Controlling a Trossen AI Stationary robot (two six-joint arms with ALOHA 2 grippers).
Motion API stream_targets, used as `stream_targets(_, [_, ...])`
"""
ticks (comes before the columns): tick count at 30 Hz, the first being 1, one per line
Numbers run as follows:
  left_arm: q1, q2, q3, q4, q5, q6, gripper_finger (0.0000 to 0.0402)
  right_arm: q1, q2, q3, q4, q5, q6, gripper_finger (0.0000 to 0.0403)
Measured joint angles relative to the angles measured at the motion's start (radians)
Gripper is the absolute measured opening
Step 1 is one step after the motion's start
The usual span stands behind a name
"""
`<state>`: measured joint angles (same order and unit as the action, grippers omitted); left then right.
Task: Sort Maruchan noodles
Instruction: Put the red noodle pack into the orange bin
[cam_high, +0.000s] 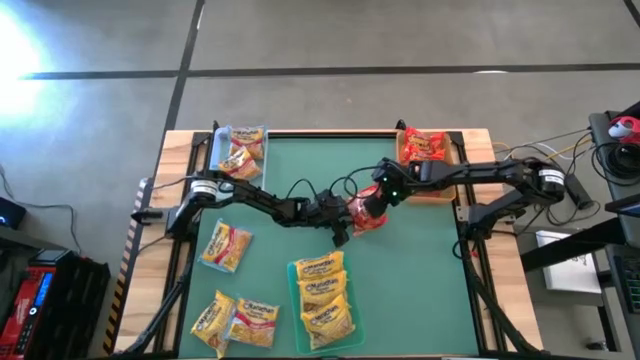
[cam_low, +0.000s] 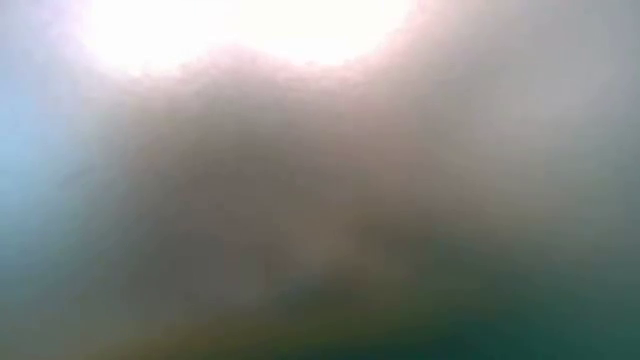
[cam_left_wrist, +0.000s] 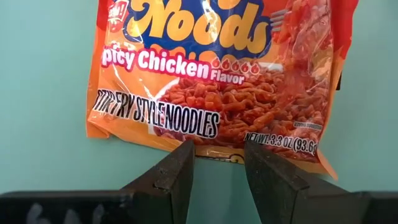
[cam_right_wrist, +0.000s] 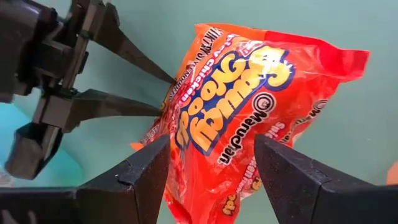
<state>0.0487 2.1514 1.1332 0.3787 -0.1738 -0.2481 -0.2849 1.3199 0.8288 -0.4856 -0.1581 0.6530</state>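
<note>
Left pincer (cam_high: 345, 212) (cam_high: 372, 205) on 1 red pkt (cam_high: 366, 212), 8 yellow pkts (cam_high: 322, 268).

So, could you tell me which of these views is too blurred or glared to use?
Low view: wholly blurred haze with white glare at the top, nothing readable. High view: glare on the floor at upper left. Left wrist view: the red packet print is sharp. Right wrist view: shiny wrapper, still legible.
</note>
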Motion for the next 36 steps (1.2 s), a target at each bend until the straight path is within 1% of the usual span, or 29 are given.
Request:
stream_targets(4, [0.002, 0.001, 0.0, 0.007, 0.0, 0.0, 0.0125, -0.009, -0.038, 0.025, -0.066, -0.002, -0.004, 0.0221])
stream_targets(8, [0.002, 0.001, 0.0, 0.006, 0.0, 0.0, 0.0125, -0.004, -0.061, 0.033, -0.18, 0.0, 0.032, 0.0221])
stream_targets(16, [0.002, 0.002, -0.001, 0.005, 0.0, 0.0, 0.0125, 0.034, -0.055, -0.02, -0.18, -0.001, 0.107, 0.0221])
stream_targets(20, [0.002, 0.002, -0.001, 0.005, 0.0, 0.0, 0.0125, 0.034, -0.056, -0.027, -0.128, -0.003, 0.12, 0.0221])
stream_targets(23, [0.002, 0.002, -0.001, 0.005, 0.0, 0.0, 0.0125, 0.028, -0.056, -0.034, -0.074, -0.034, 0.128, 0.0221])
stream_targets(30, [0.002, 0.002, -0.001, 0.004, 0.0, -0.001, 0.0125, 0.011, -0.055, -0.08, -0.045, -0.035, 0.136, 0.0221])
stream_targets(33, [0.002, 0.002, -0.001, 0.004, 0.0, -0.001, 0.0125, 0.011, -0.055, -0.123, 0.032, -0.052, 0.15, 0.0222])
stream_targets(36, [0.002, 0.002, -0.001, 0.004, 0.0, 0.0, 0.0125, 0.005, -0.055, -0.174, 0.146, -0.093, 0.167, 0.0222])
